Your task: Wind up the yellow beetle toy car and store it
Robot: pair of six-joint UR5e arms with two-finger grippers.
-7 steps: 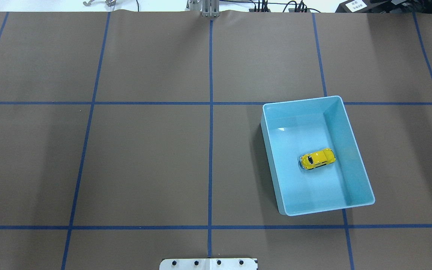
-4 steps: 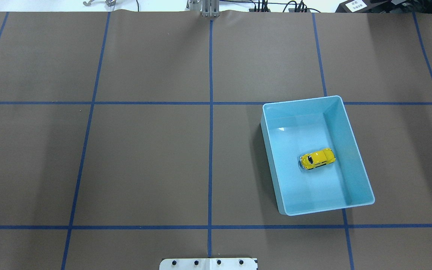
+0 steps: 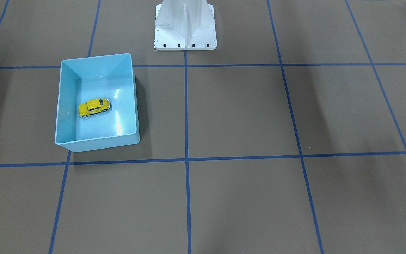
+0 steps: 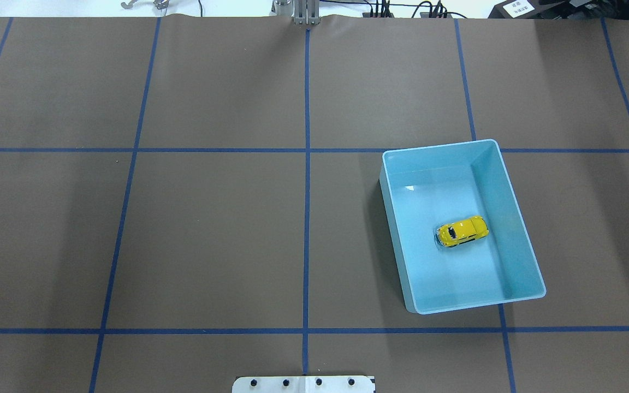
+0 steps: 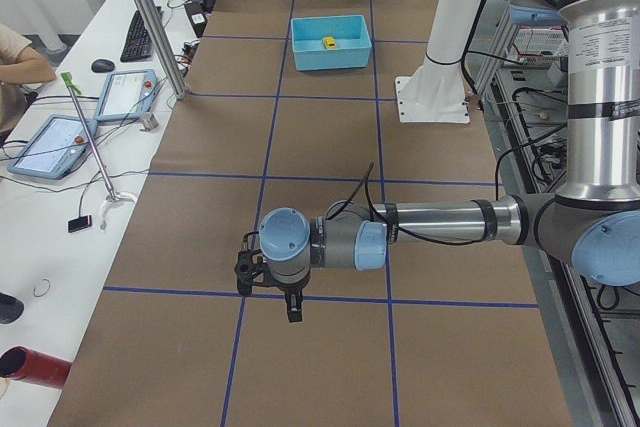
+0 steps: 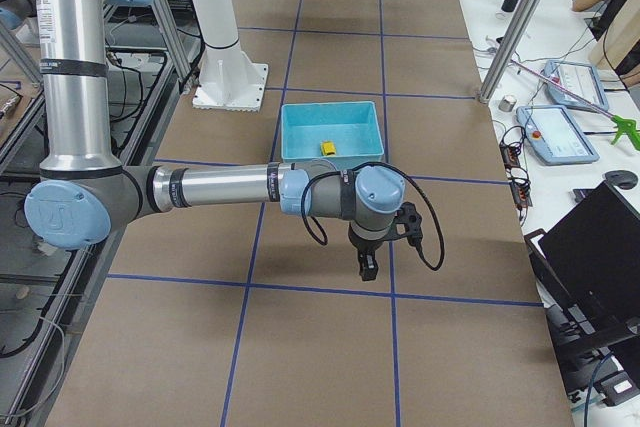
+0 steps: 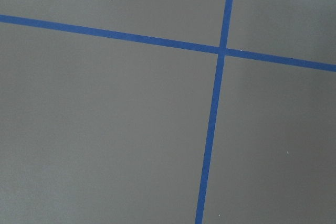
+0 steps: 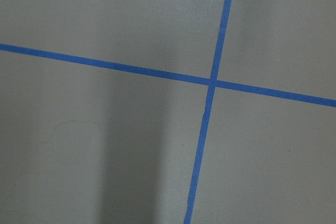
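A: Where do we find the yellow beetle toy car (image 4: 462, 231)?

B: We see it on its wheels on the floor of the light blue bin (image 4: 438, 146), about midway along the bin and clear of all four walls.

A: Do the overhead and front-facing views give us the arms?

B: They give us the bin, the car, the blue tape lines (image 4: 307, 164) on the brown table cover (image 4: 211, 245), and the white robot base (image 3: 185, 28) near the bin's robot-side corner. For the arms we turn to the side views.

A: What do we read there?

B: From the table's left end, the left gripper (image 5: 292, 307) hangs pointing down above the cover, well apart from the bin. From the right end, the right gripper (image 6: 367, 265) hangs on the camera's side of the bin, apart from it.

A: Are the jaws spread or pressed together?

B: We cannot tell for either one. Only the side views show them, and each wrist camera shows just brown cover and a tape crossing.
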